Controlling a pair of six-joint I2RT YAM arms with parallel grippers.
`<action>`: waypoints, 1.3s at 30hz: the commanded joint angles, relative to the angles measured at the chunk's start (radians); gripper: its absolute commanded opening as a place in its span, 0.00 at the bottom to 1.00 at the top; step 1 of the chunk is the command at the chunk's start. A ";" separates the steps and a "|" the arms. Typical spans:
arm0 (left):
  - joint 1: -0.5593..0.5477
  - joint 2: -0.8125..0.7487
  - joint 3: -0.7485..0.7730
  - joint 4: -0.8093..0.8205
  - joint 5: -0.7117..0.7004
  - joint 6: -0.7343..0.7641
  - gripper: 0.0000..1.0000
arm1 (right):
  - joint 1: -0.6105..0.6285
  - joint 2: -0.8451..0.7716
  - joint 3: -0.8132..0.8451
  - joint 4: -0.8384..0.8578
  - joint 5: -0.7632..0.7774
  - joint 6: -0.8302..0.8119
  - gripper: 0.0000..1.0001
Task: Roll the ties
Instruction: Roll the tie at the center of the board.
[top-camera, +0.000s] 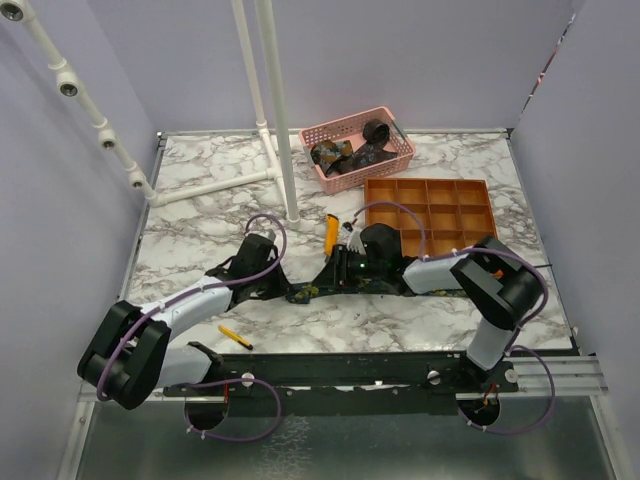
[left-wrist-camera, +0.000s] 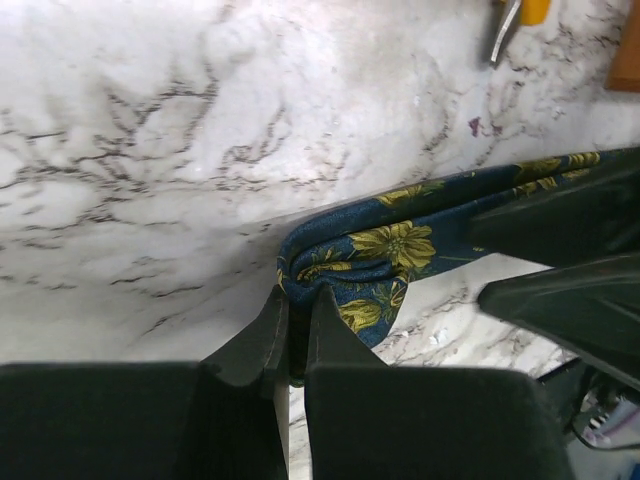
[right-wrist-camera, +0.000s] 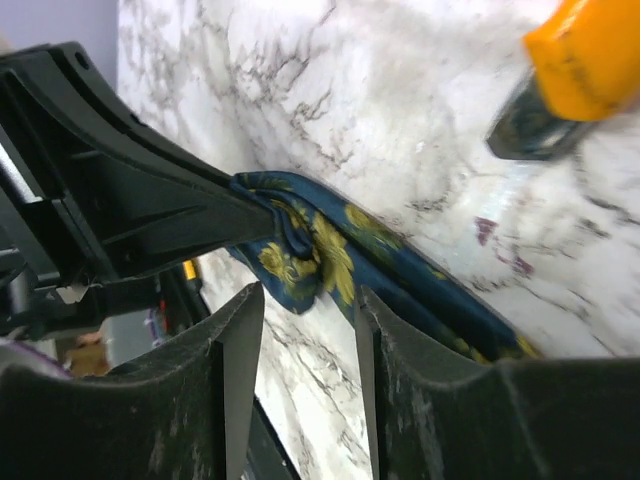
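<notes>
One of the ties (left-wrist-camera: 400, 245), navy with yellow flowers, lies along the marble table (top-camera: 200, 200) between the two arms. My left gripper (left-wrist-camera: 297, 295) is shut on its folded end, the fabric pinched between the fingertips. In the right wrist view the same tie (right-wrist-camera: 330, 250) runs from the left gripper's black fingers (right-wrist-camera: 150, 210) down past my right gripper (right-wrist-camera: 308, 300), which stands open just in front of the folded end, with bare table showing between its fingers. From above, the tie (top-camera: 308, 293) shows as a dark strip between the left gripper (top-camera: 285, 285) and the right gripper (top-camera: 335, 272).
A pink basket (top-camera: 392, 130) at the back holds more dark ties (top-camera: 350, 155). An orange compartment tray (top-camera: 430, 212) sits right of centre. An orange-yellow utility knife (top-camera: 331, 230) lies just behind the grippers. A yellow pen (top-camera: 236, 337) lies near the front edge. White pipes (top-camera: 283, 120) stand at the back left.
</notes>
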 joint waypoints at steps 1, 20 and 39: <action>-0.005 -0.033 0.037 -0.179 -0.177 -0.004 0.00 | -0.007 -0.142 0.024 -0.299 0.248 -0.088 0.46; -0.053 -0.026 0.135 -0.332 -0.240 0.012 0.00 | -0.006 -0.155 -0.054 -0.673 0.557 -0.121 0.30; -0.188 -0.006 0.228 -0.449 -0.457 -0.052 0.00 | 0.097 -0.392 -0.332 -0.712 0.490 0.140 0.30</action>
